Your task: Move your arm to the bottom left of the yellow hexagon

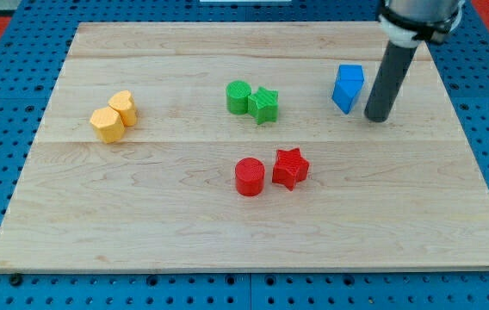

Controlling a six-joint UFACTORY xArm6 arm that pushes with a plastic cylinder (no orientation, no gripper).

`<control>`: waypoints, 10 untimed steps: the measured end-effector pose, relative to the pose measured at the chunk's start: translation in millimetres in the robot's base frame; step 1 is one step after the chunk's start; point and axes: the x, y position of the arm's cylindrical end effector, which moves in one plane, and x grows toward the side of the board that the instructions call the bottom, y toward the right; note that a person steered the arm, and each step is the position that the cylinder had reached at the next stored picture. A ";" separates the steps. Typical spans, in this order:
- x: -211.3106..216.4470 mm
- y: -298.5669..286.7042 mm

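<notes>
The yellow hexagon (pixel 106 125) lies on the wooden board at the view's left, touching a second yellow block (pixel 124 108) of rounded heart-like shape just above and right of it. My tip (pixel 377 117) is at the view's upper right, far to the right of the yellow hexagon, right beside the blue block (pixel 348 88), just off its right side. The dark rod rises from the tip to the view's top edge.
A green cylinder (pixel 238 96) and a green star (pixel 263 105) touch near the board's top centre. A red cylinder (pixel 249 176) and a red star (pixel 290 168) sit close together at the centre. The board (pixel 253 245) rests on a blue pegboard surface.
</notes>
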 end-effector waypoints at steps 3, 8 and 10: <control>21.0 -161.4; 71.0 -305.0; 28.4 -409.1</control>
